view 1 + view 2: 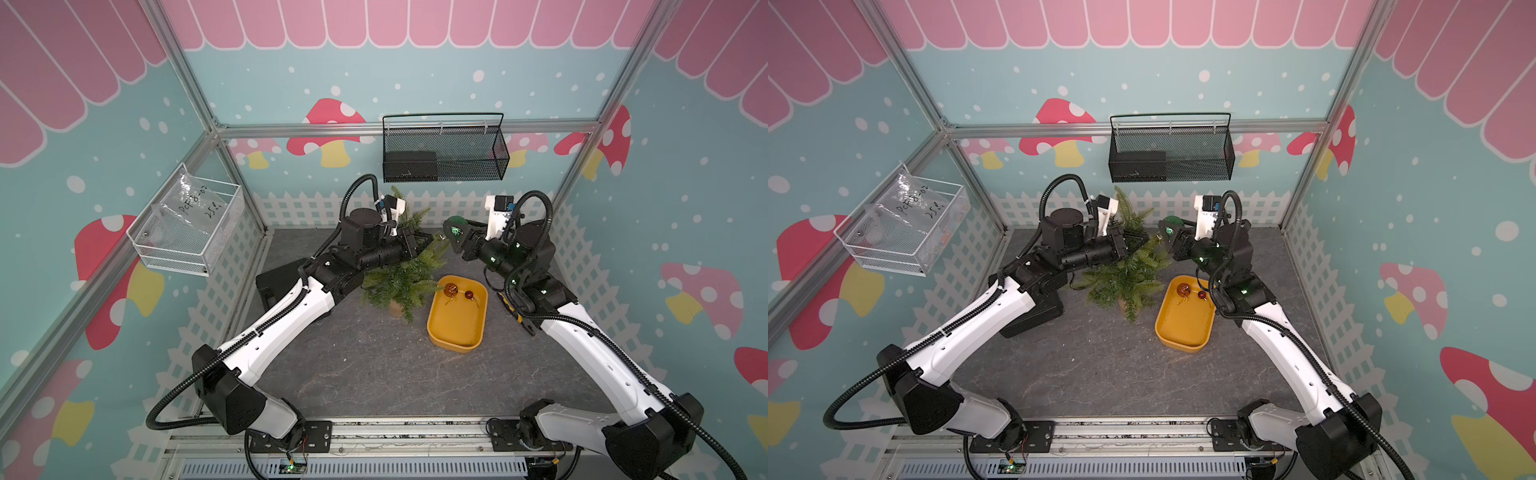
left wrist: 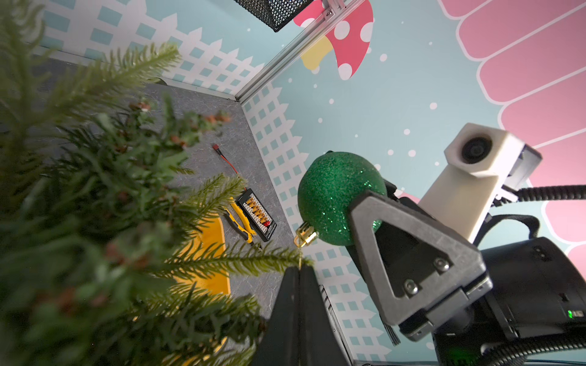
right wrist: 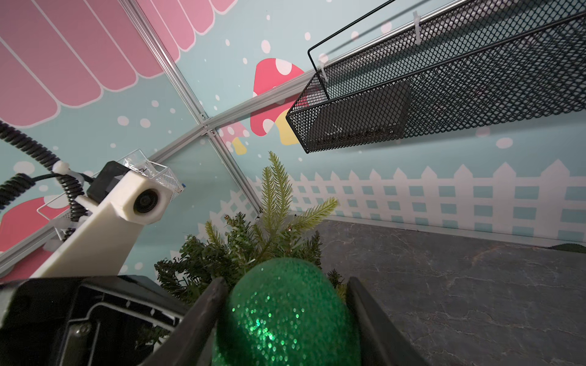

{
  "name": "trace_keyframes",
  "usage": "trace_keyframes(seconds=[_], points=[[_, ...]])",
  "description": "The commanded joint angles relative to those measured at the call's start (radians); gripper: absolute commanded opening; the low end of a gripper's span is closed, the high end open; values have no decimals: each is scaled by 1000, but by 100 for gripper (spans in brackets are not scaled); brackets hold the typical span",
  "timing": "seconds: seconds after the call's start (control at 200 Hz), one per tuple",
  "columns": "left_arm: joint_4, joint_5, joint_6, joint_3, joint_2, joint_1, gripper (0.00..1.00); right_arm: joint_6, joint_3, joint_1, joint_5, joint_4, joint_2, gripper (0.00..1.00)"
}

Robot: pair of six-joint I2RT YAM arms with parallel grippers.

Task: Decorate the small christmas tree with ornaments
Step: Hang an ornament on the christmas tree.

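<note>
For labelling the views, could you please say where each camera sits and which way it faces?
Top views: high overhead, looking down at the small christmas tree, yellow tray, left arm, right arm.
Left wrist: on the left arm, looking past the left gripper, jaws shut on the gold loop, toward the right gripper.
Right wrist: on the right arm, looking past its jaws at the tree.
Shared: both wrist views show the green ornament.

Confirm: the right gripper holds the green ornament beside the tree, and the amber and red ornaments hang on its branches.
Not quite: the amber ornament and red ornament lie in the yellow tray, as both top views show. The right gripper does hold the green ornament beside the tree.
</note>
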Motion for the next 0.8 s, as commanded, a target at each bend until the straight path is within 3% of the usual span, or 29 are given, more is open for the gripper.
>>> trace_keyframes(seconds=[0.0, 0.17, 0.52, 0.796], points=[[-6, -23, -12, 9, 6, 4, 0, 11, -15, 5, 2, 52, -7, 50], [-3, -32, -18, -13, -7, 4, 0, 17, -55, 5, 7, 52, -26, 50], [4, -36, -35, -37, -29, 3, 25, 36, -109, 5, 16, 67, -68, 50], [26, -39, -41, -55, -61, 2, 31, 81, -149, 5, 6, 126, -81, 50]])
